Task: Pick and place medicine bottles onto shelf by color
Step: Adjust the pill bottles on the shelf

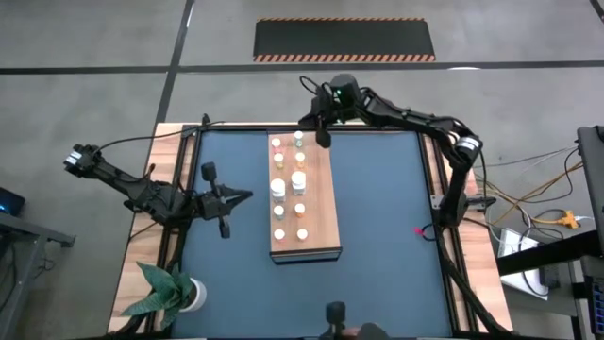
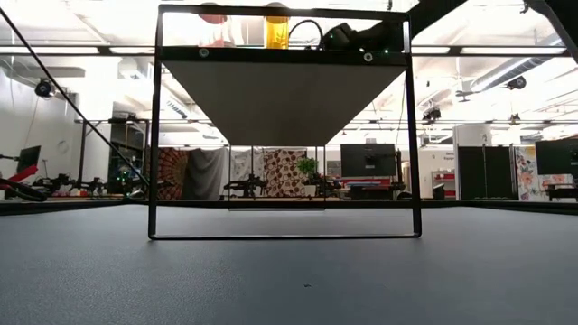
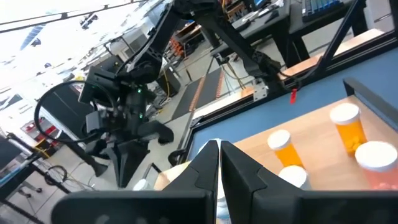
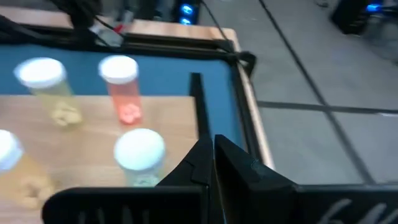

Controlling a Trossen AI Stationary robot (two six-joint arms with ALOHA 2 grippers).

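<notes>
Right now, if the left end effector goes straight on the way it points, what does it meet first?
Can't be told: the shelf has its long edge facing it, with the left end effector shut, but height is unclear, so whether its path meets the shelf and the bottles or passes above them is open.

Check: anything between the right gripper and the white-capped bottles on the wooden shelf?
Nothing visible. The right gripper, shut and empty, hangs at the light-brown wooden shelf's far end, beside the nearest white-capped medicine bottles.

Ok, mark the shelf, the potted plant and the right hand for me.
shelf (image 1: 319, 212): high view, bare wood along its right side.
potted plant (image 1: 162, 292): high view, on the green leaves beside the white pot.
right hand (image 1: 324, 139): high view, at the shut fingertips by the shelf's far end.
</notes>
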